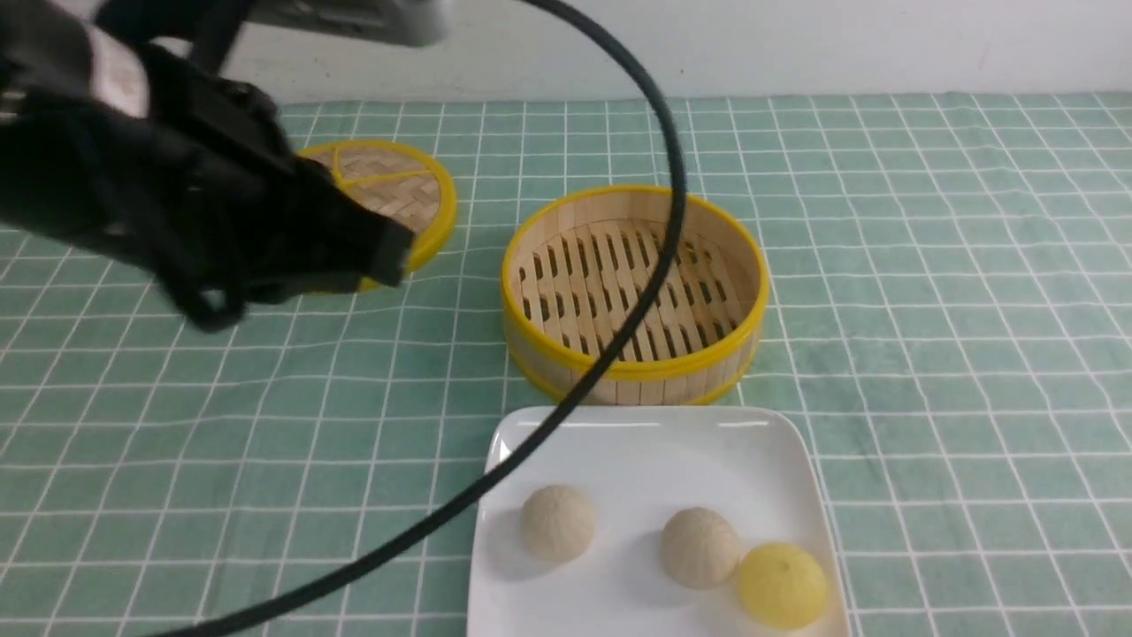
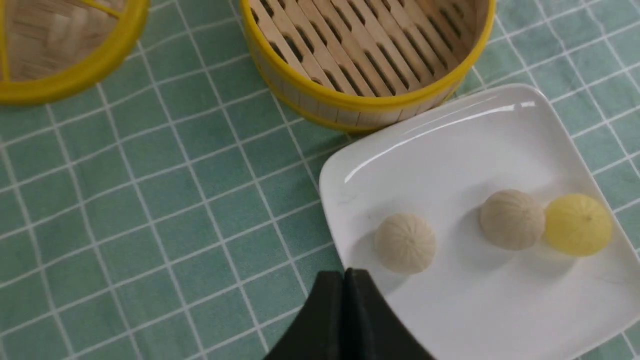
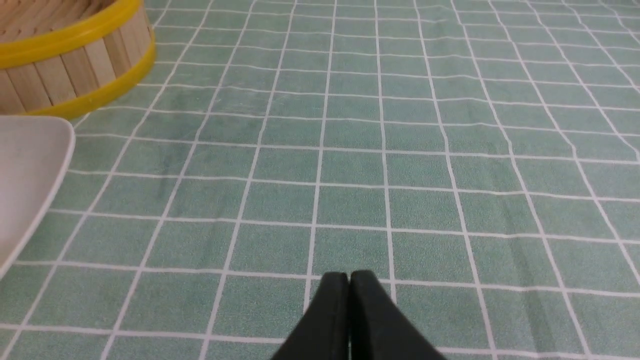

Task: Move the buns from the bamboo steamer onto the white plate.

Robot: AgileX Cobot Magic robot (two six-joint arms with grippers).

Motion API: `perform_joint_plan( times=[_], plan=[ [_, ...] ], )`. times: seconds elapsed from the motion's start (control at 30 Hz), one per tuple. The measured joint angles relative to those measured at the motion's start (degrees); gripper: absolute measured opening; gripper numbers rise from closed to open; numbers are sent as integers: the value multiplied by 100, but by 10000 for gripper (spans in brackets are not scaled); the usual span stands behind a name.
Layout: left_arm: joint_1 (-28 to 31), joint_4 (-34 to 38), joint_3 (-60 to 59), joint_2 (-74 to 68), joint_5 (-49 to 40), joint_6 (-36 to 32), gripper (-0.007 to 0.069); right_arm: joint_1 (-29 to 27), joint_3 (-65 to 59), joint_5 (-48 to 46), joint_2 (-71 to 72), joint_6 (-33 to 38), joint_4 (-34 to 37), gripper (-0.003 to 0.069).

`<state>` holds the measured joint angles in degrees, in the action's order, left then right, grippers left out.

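1. Whole table's under a green checked cloth (image 1: 929,310).
2. Upper left: left gripper (image 1: 393,252) pinched closed, empty.
3. Centre: bamboo steamer (image 1: 632,380) has nothing in it.
4. Lower centre: all three buns (image 1: 557,522) sit on the white plate (image 1: 637,451), down-right of that gripper, which looks the nearer one.
5. Then the right gripper (image 3: 349,280): closed too, empty.

Finding no readable text, brand, number or sign in any of the views. Noticing only a pale patch (image 1: 119,78) on the black left arm (image 1: 177,203) in the front view, blurring too much to tell whether carrying any print.
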<state>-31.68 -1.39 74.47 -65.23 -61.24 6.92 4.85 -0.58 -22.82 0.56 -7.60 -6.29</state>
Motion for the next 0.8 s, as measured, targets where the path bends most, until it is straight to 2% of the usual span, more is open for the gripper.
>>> perform_joint_plan(
  times=[0.17, 0.33, 0.43, 0.47, 0.57, 0.7, 0.8],
  plan=[
    [0, -374, -37, 1177, -817, 370, 1, 0, -5, 5, 0, 0, 0, 34],
    [0, -375, -812, 2644, -560, 829, 1, 0, -5, 12, 0, 0, 0, 40],
    [0, -308, -1953, 3688, 465, 1128, 1, 0, -5, 12, 0, 0, 5, 44],
    [0, -308, -2033, 3742, 465, 1145, 1, 0, -5, 12, 0, 0, 5, 44],
    [0, -266, -3325, 4470, 1855, 1429, 6, 0, -5, 12, 0, 0, 5, 50],
    [0, -134, -4296, 4867, 3485, 1696, 12, 0, -5, 12, 0, 0, 5, 55],
    [0, -111, -4812, 4919, 4284, 1769, 15, 0, -5, 12, 0, 0, 5, 59]
  ],
)
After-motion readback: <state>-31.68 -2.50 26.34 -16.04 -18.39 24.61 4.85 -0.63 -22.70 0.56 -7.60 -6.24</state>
